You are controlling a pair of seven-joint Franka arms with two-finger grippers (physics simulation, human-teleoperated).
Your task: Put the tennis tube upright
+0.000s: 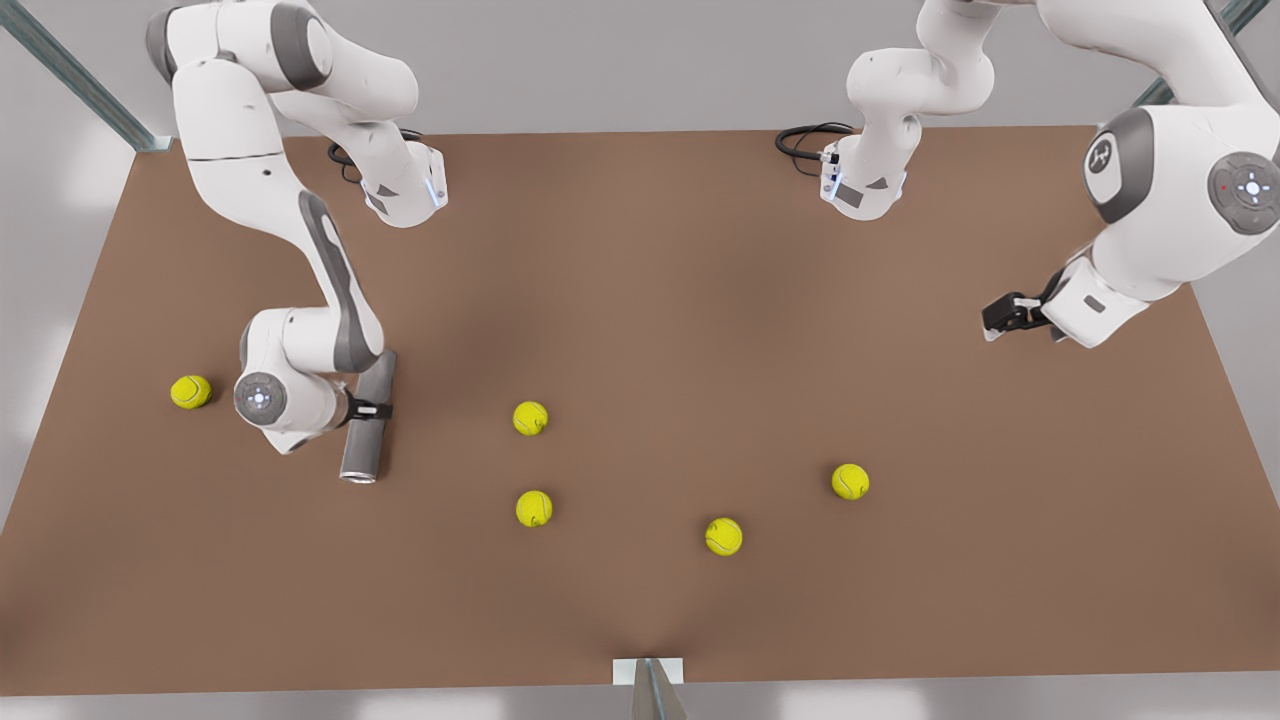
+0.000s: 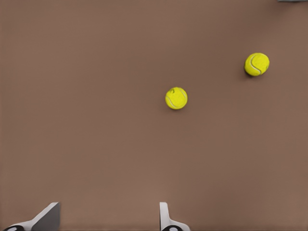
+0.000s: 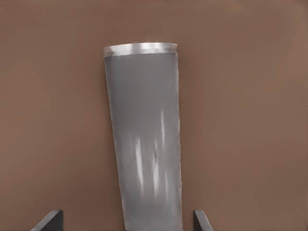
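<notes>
Lying flat on the brown table (image 1: 640, 300), the tennis tube (image 1: 367, 420) is resting toward the front view's left, its long axis running almost straight from the far side to the near side with a slight lean. Its silvery rim is pointing at the near table edge, and its other end is passing under the arm's grey link.

You are seeing the right gripper (image 1: 372, 409) straddling the tube near its middle. In the right wrist view the right gripper (image 3: 127, 222) is showing one finger on each side of the tennis tube (image 3: 144, 149), spread wider than the tube, with a gap on both sides, so nothing is being pinched.

Five yellow tennis balls are lying around it, all apart from the tube: one (image 1: 190, 391) beyond the arm toward the front view's left, two (image 1: 530, 418) (image 1: 534, 508) toward the middle of the table, and two more (image 1: 723, 536) (image 1: 850, 481) farther toward the front view's right. None is lying against the tube.

The left gripper (image 1: 1000, 318) is waiting above the table at the front view's right, well apart from the tube. In the left wrist view the left gripper (image 2: 108, 219) is holding its fingers spread, with two balls (image 2: 176, 98) (image 2: 257, 64) lying ahead of it.
</notes>
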